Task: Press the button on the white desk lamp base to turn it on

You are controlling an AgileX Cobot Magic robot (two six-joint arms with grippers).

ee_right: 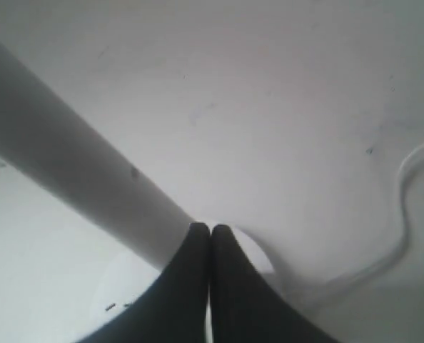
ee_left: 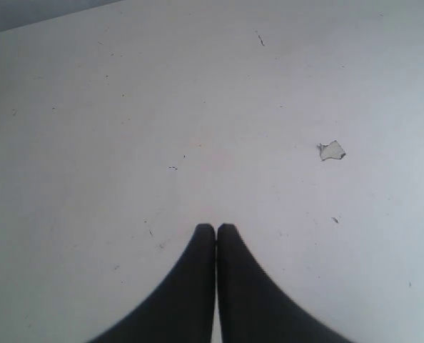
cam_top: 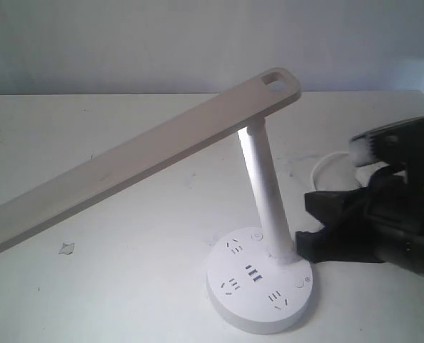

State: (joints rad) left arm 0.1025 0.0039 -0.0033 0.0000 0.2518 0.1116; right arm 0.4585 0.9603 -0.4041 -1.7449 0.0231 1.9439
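Observation:
The white desk lamp base [cam_top: 258, 293] is a round disc at the front of the white table, with socket holes, a USB row and a white pole [cam_top: 265, 189]. Two small round buttons show on it, one [cam_top: 257, 236] at the back and one [cam_top: 300, 284] at the right; their marks are too small to tell apart. My right gripper [cam_top: 301, 243] is shut, with its tips just right of the pole's foot at the disc's edge; in the right wrist view the gripper [ee_right: 210, 228] hides the disc beneath it. My left gripper [ee_left: 215, 227] is shut over bare table.
The long beige lamp arm [cam_top: 126, 171] slants from above the pole down to the left edge. A white cable [cam_top: 322, 168] loops behind the right gripper and shows as a cable [ee_right: 405, 214] on the table. A small chip [cam_top: 67, 248] lies at the left.

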